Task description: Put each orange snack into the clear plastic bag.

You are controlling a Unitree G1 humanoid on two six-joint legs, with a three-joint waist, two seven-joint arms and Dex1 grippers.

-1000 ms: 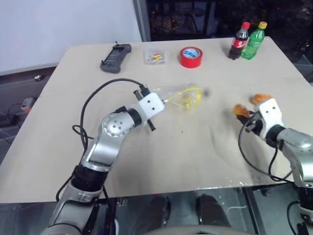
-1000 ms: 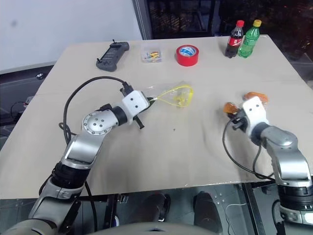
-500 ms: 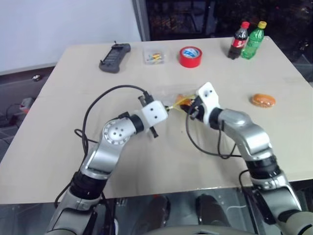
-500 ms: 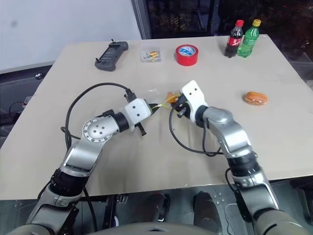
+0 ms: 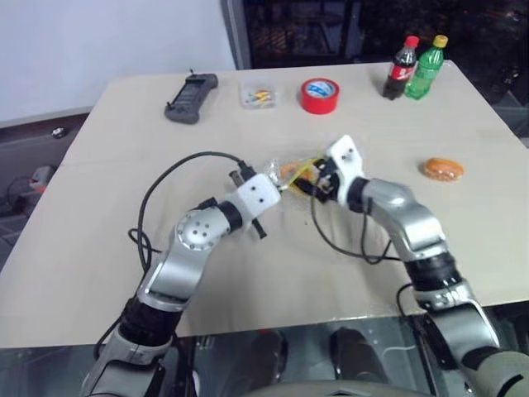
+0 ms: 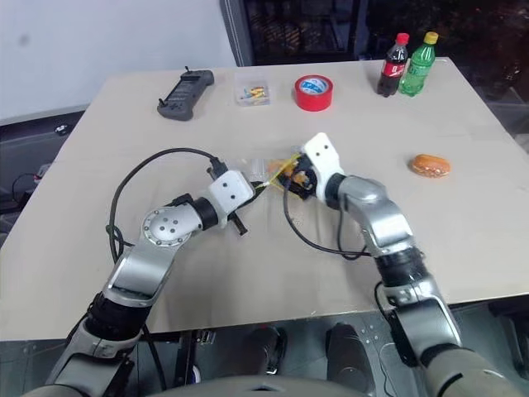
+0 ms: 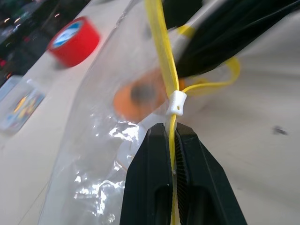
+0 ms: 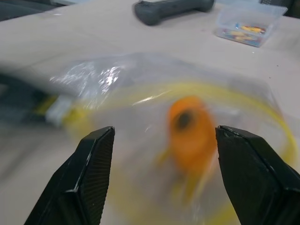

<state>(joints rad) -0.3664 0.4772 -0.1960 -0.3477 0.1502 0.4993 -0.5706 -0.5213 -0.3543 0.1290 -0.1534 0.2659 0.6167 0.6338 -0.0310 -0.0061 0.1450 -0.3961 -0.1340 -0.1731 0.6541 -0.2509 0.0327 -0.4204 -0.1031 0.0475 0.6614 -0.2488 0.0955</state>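
While pinching the clear crinkly plastic bag's yellow seal strip, left gripper closed; right gripper spread wide before bagged oval orange snack; head view adds second orange snack centre-right.

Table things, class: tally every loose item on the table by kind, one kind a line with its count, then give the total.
Oval orange-brown wrapped snacks: 2
Clear crinkly plastic zip bag with yellow seal: 1
Plastic drink bottles: 2
Red tape roll: 1
Small clear box of coloured bits: 1
Dark grey handheld controller: 1
Total: 8
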